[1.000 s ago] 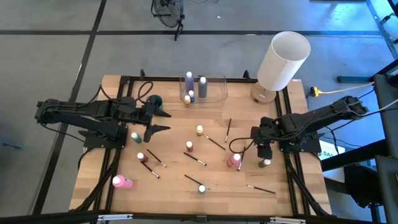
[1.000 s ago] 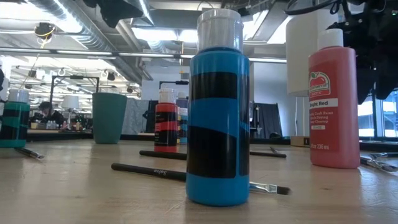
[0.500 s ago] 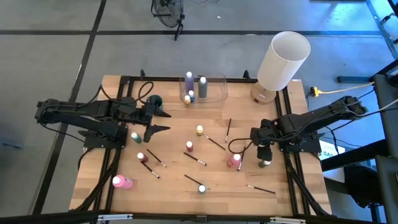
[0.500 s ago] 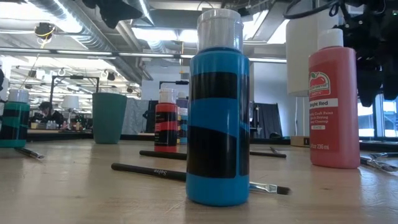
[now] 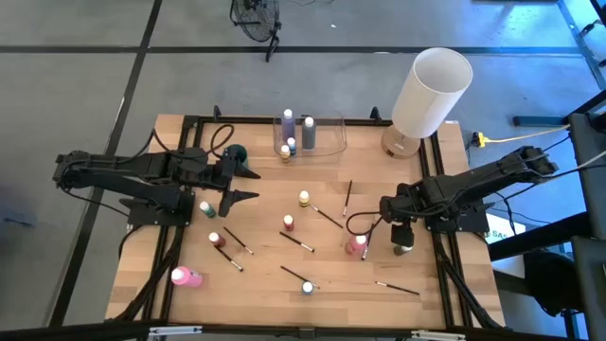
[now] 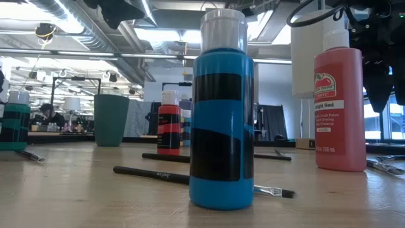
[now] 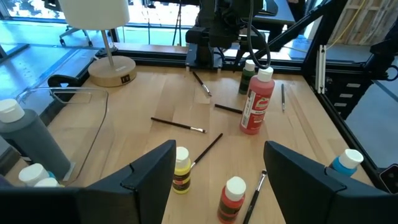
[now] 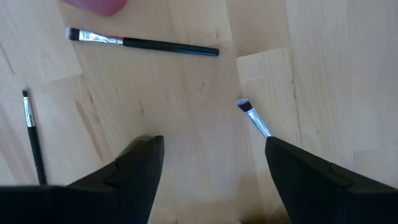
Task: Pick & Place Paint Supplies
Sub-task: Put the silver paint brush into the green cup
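1. My right arm reaches in from the table's right edge, wrist bent so the right gripper (image 5: pixel 398 230) points straight down at the boards
2. Its fingers (image 8: pixel 140 171) stand apart with nothing between them; they hang over bare wood and touch nothing
3. Under that gripper lie three brushes: two dark-handled brushes lie flat, and the bristle end of another brush (image 8: pixel 254 118) shows near the far finger
4. The tall red paint bottle (image 5: pixel 356 244) stands upright just beside the right gripper, and a green bottle (image 5: pixel 405 249) stands close on its other side
5. My left arm lies along the left side of the table, gripper (image 5: pixel 239 184) level and facing the middle
6. Its fingers (image 7: pixel 149 171) are spread wide and hold nothing
7. Ahead of it stand a yellow bottle (image 7: pixel 181 170) and an orange-red bottle (image 7: pixel 232 198), both upright, untouched
8. More bottles and brushes lie scattered over the table; four bottles stand in the clear container (image 5: pixel 327 138) at the far edge
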Action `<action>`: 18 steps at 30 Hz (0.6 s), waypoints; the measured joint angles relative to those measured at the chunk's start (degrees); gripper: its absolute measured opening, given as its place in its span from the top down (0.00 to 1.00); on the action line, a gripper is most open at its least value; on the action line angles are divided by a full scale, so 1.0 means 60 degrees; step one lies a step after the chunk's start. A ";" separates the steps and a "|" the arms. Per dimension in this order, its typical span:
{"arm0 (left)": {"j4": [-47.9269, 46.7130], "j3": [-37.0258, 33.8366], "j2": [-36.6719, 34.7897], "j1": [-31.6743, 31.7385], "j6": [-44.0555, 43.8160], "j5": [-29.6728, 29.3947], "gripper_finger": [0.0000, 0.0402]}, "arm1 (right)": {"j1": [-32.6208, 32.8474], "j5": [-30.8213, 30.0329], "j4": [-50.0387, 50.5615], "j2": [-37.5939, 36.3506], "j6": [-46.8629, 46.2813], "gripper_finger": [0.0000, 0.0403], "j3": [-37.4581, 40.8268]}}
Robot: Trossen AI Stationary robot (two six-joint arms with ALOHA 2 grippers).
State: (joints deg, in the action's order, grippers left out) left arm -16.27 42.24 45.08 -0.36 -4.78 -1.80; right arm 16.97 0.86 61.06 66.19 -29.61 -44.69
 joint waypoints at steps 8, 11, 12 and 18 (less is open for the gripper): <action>0.0014 0.0000 0.0000 0.0000 0.0149 0.0015 0.40 | 0.0000 0.0142 0.0226 0.0000 -0.0827 0.29 0.0000; 0.0025 0.0000 0.0000 0.0000 0.0418 0.0018 0.40 | 0.0000 0.0138 0.0252 0.0000 -0.0855 0.29 0.0000; 0.0025 0.0000 0.0000 0.0000 0.0471 0.0018 0.40 | 0.0000 0.0138 0.0257 0.0003 -0.0854 0.29 0.0000; 0.0032 0.0000 0.0001 0.0000 0.0498 0.0032 0.40 | 0.0000 -0.0357 0.0218 0.0223 -0.0604 0.29 0.0000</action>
State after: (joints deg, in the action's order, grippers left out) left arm -16.08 42.24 45.09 -0.36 -1.79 -1.61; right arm 16.97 -1.28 62.37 67.53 -33.23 -44.69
